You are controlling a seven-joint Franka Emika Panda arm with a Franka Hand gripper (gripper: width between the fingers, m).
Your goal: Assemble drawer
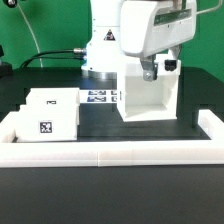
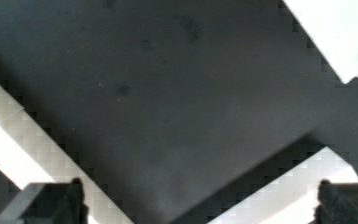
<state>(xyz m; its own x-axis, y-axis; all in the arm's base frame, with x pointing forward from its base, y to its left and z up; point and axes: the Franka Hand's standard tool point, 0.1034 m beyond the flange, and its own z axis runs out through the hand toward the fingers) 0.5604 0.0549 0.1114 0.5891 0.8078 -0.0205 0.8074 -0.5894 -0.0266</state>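
Seeing claw (image 1: pixel 150 73) hanging at the top rim of the large drawer box (image 1: pixel 148 100), by the far edge of the black table (image 1: pixel 100 128), toward the exterior view's right. Reading it as spread wide and holding nothing: in the wrist view, spotting both dark fingertips (image 2: pixel 51 203) well apart, with bare table and some white showing between them. Not telling from the exterior view whether touching the box rim or sitting just above it.

Finding the box standing upright on the table, just beside the marker board (image 1: pixel 100 97), which is lying flat at the middle of the far edge.

Locating the smaller drawer tray (image 1: pixel 50 118) near the front corner on the exterior view's left, well apart from the box, showing a square tag (image 1: pixel 45 127) on its front face. Not resolving whether one piece or two there.

Noting the low white wall (image 1: pixel 110 152) running along the front edge.

Catching white at two margins of the wrist view; not identifying either.
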